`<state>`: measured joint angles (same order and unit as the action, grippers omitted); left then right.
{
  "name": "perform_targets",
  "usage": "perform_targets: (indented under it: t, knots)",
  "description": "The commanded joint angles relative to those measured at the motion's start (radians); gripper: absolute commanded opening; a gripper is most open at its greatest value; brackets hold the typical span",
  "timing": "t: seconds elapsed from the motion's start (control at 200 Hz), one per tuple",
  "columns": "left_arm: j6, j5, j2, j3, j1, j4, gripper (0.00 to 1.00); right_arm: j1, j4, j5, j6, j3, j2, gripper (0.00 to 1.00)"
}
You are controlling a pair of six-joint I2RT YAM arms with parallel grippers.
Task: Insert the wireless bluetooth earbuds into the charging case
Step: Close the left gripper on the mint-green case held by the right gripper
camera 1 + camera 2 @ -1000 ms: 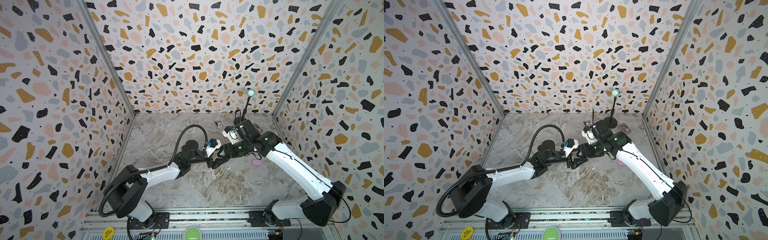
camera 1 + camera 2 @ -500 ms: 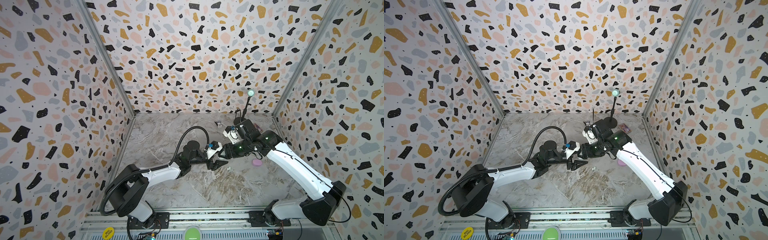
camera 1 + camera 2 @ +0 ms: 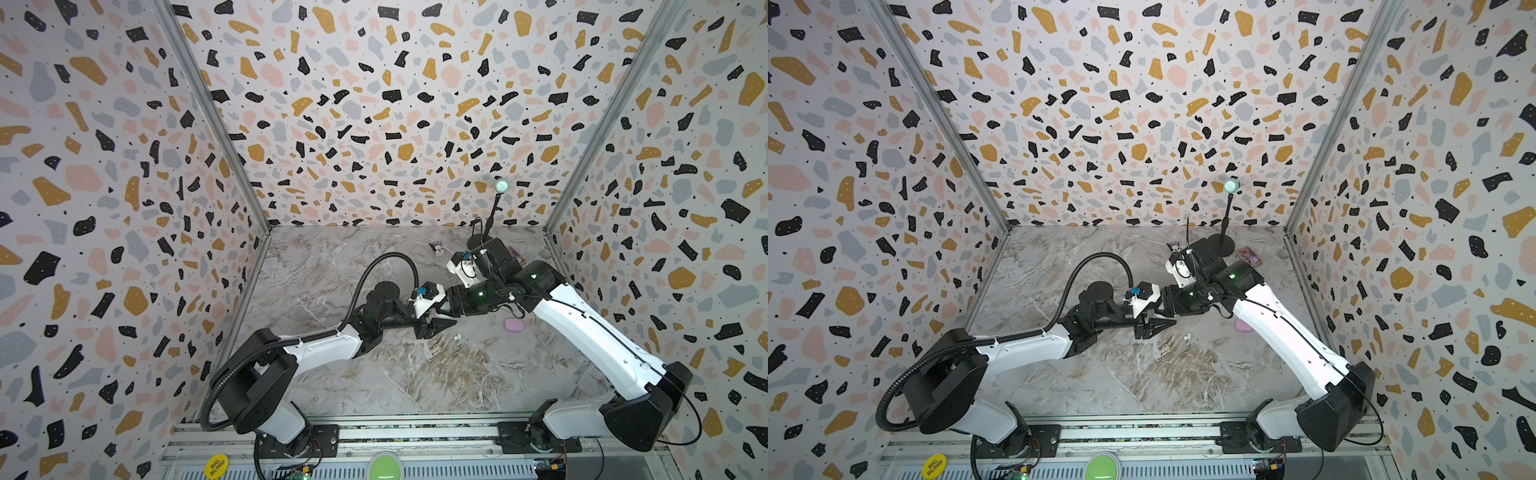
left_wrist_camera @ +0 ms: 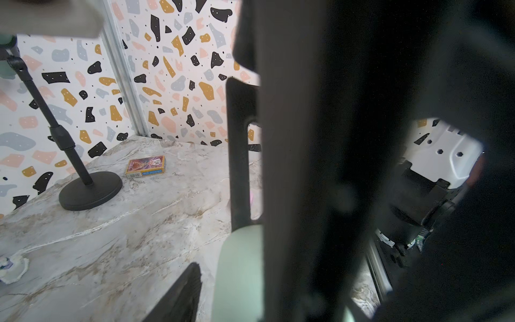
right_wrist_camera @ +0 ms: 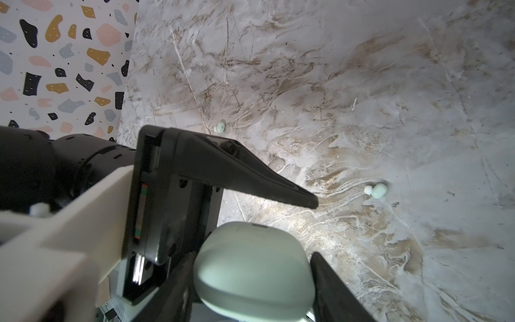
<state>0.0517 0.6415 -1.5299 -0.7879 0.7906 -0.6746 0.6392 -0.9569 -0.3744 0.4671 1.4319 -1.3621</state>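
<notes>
A mint charging case (image 5: pixel 253 267), lid closed, sits between the two fingers of my right gripper (image 5: pixel 255 278), which is shut on it above the table's middle. My left gripper (image 3: pixel 437 327) meets it from the left. One left finger (image 5: pixel 250 178) reaches over the case. In the left wrist view the other finger (image 4: pixel 178 295) stands just apart from the case (image 4: pixel 239 273), so its jaws are open. One mint earbud (image 5: pixel 376 191) lies on the marble just right of the grippers, also in both top views (image 3: pixel 458 337) (image 3: pixel 1187 336). A second mint earbud (image 5: pixel 220 127) lies farther off.
A pink oval case (image 3: pixel 514 325) lies on the table under the right forearm. At the back right stand a microphone stand (image 4: pixel 90 192) and a small card box (image 4: pixel 145 166). A small white object (image 3: pixel 437 248) lies at the back. Patterned walls close three sides.
My left gripper's jaws have narrowed around the mint case and it has edged slightly right. The right gripper has kept still with the case.
</notes>
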Motion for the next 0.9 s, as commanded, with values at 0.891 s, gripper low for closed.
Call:
perform_targets:
  t: [0.891]
  knots:
    - [-0.016,-0.014,0.045,0.024,0.011,-0.108,0.44,-0.024,0.01,-0.045,0.038,0.01,0.021,0.51]
